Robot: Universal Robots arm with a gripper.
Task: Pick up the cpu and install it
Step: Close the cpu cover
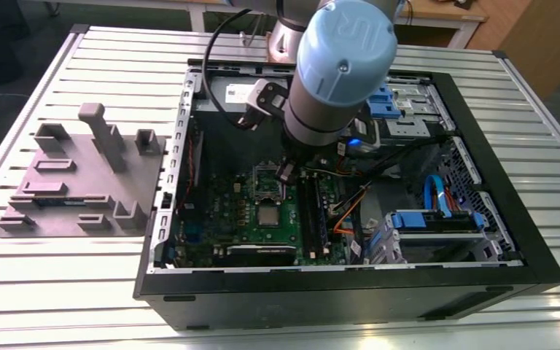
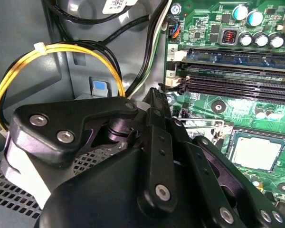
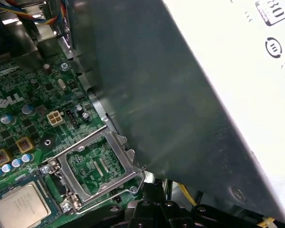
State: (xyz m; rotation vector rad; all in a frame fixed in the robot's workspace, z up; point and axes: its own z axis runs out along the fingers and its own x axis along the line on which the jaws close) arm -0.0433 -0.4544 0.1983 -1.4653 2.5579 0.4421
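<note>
The cpu (image 1: 267,215) lies flat in its socket on the green motherboard (image 1: 224,211), its silver top showing in both wrist views (image 2: 255,152) (image 3: 18,207). Beside it, the socket's metal load plate (image 3: 97,161) (image 1: 265,182) stands swung open, with a thin wire lever along its edge. My gripper (image 1: 285,173) hangs low inside the computer case, just past the open load plate on the side away from the cpu, and holds nothing that I can see. Its black body (image 2: 156,156) hides part of the board.
The black case wall (image 1: 358,292) rings the work area. A grey power-supply box (image 3: 204,95) stands close to the gripper. Long black memory slots (image 2: 237,85) run beside the socket. Yellow and black cables (image 2: 61,52) loop nearby. A grey fixture block (image 1: 81,182) sits at the exterior view's left.
</note>
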